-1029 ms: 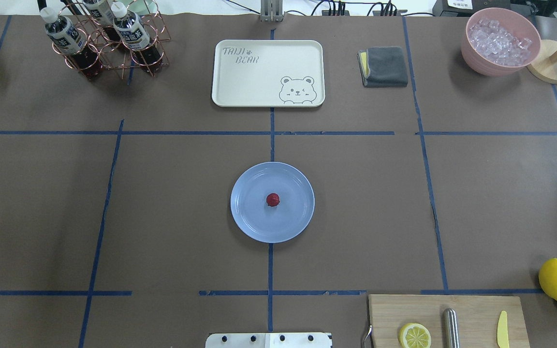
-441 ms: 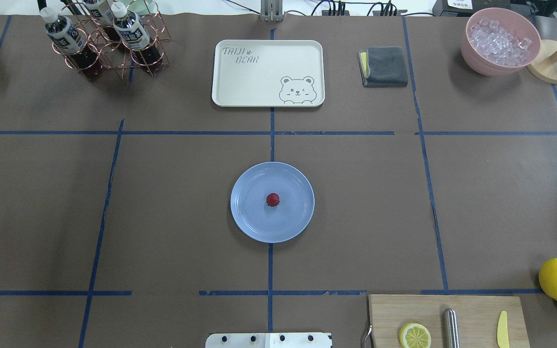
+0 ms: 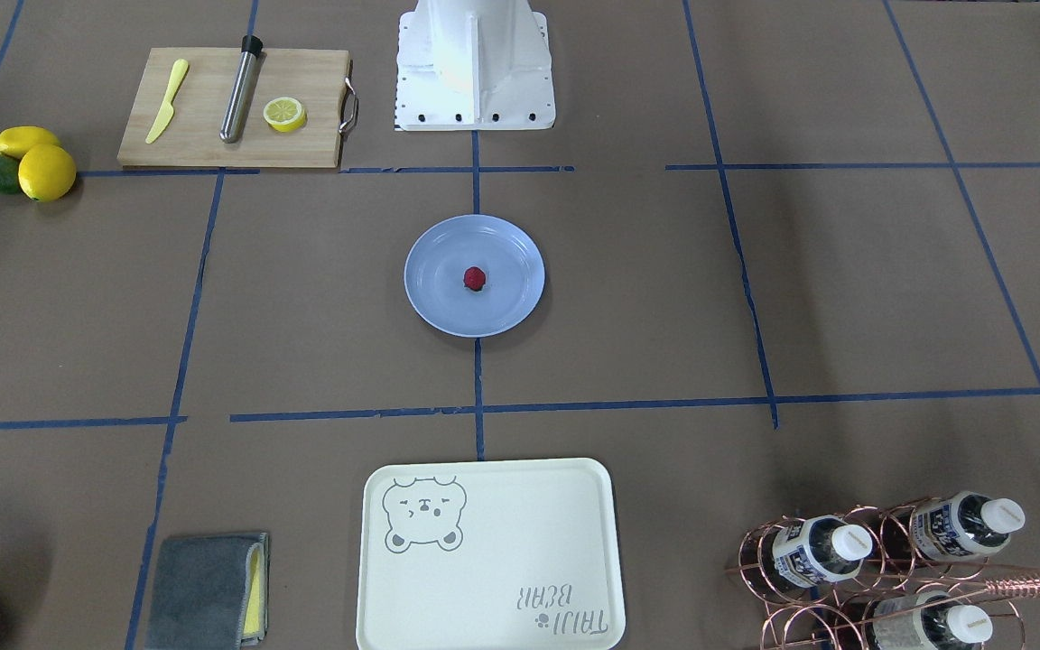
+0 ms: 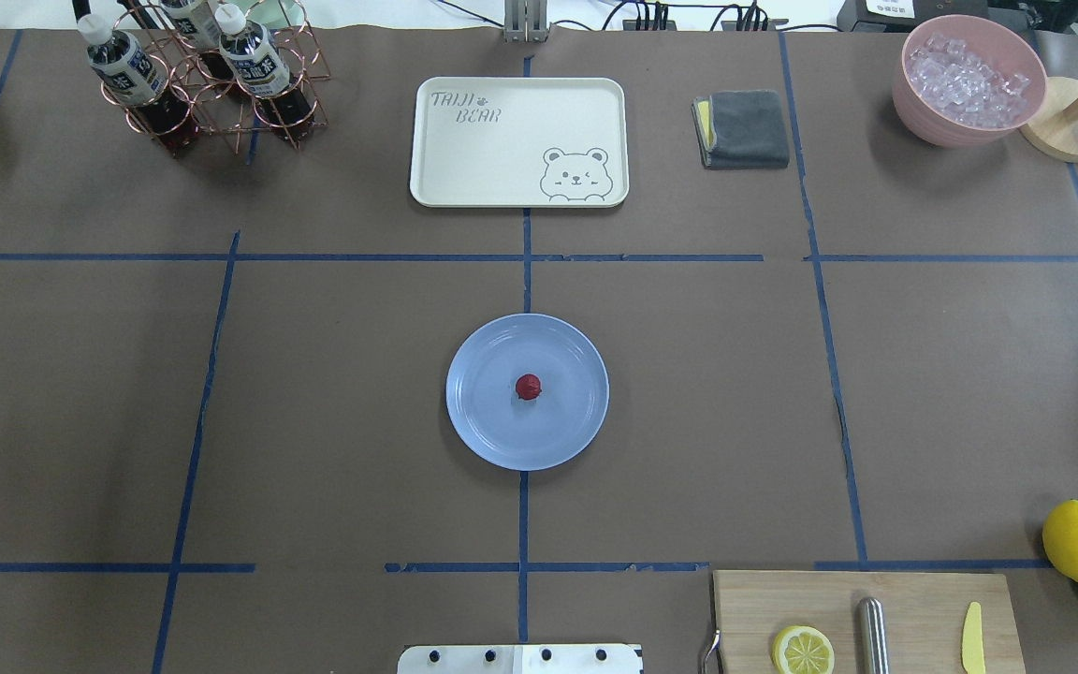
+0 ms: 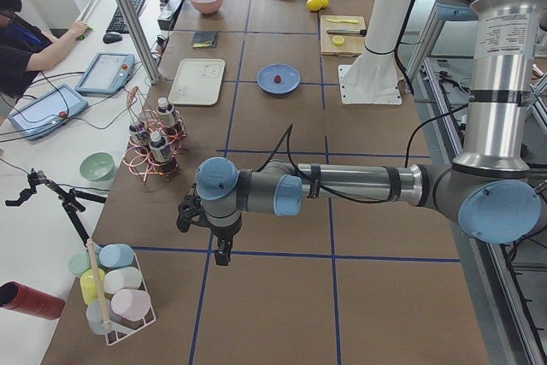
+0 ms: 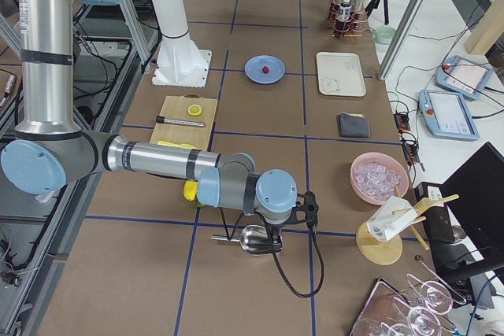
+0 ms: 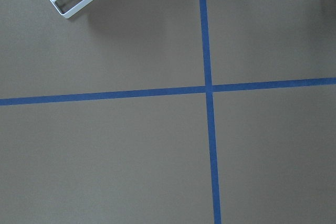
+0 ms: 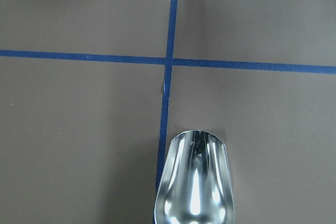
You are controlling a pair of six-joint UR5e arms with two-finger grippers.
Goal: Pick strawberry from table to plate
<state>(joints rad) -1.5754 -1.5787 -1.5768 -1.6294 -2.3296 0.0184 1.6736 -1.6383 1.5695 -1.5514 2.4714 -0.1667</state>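
Already set down: tiny dark-red strawberry (image 4: 528,386), dead centre of the round, glossy light-blue plate (image 4: 492,432) (raised rim likely enough to stop any rolling). Looks finished. Left claw (image 5: 222,251) hanging far from the plate over bare brown-paper worktop (image 4: 314,421); right claw (image 6: 276,243) equally far off, above a shiny metal scoop (image 8: 194,182). Cannot tell whether either is spread or pressed together.

The strawberry (image 4: 528,387) lies mid-plate (image 4: 483,435), the plate central on the tabletop (image 4: 314,393). Beyond it sits the bear tray (image 4: 502,159), with a folded cloth (image 4: 747,129) to the tray's right and the bottle rack (image 4: 211,84) far left. The cutting board (image 4: 923,608) lies near right.
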